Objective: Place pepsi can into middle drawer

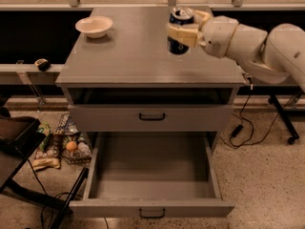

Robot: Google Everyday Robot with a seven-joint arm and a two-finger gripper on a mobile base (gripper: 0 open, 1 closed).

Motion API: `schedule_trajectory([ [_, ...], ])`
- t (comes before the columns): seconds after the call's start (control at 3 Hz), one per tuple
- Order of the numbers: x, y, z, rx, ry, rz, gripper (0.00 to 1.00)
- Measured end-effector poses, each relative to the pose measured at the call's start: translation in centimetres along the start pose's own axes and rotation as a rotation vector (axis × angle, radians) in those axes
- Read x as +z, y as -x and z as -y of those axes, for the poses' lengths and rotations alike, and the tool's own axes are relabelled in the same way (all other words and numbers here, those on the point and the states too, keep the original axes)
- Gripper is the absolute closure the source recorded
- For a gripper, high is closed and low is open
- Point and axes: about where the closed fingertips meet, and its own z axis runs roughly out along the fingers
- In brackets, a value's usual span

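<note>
The pepsi can (pixel 178 31), dark blue with a silver top, is held upright above the grey cabinet top (pixel 128 56), right of its middle. My gripper (pixel 183 28) comes in from the right on a white arm and is shut on the can, with cream fingers (pixel 181 32) wrapped across its side. The middle drawer (pixel 152 173) is pulled out wide open below, plain grey inside with nothing in it, and has a small black handle (pixel 152 213) on its front. The can is above the cabinet top, behind the drawer's opening.
A cream bowl (pixel 94 26) sits at the back left of the cabinet top. The upper drawer front (pixel 151 117) is closed under a dark slot. Snack bags and an orange (pixel 62 144) lie on the floor at left, beside a dark chair (pixel 19 142). Cables trail at right.
</note>
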Motion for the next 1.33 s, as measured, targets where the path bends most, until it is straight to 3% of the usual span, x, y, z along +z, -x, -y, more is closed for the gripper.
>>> schedule_trajectory([
  [0.33,-3.4,-5.2,-5.2,0.071,0.107,-0.034,1.00],
  [0.67,-8.7,-12.2,-10.6,0.174,0.209,0.010,1.00],
  [1.0,-8.7,-12.2,-10.6,0.174,0.209,0.010,1.00],
  [1.33,-8.5,-15.2,-12.4,0.243,0.215,0.009,1.00],
])
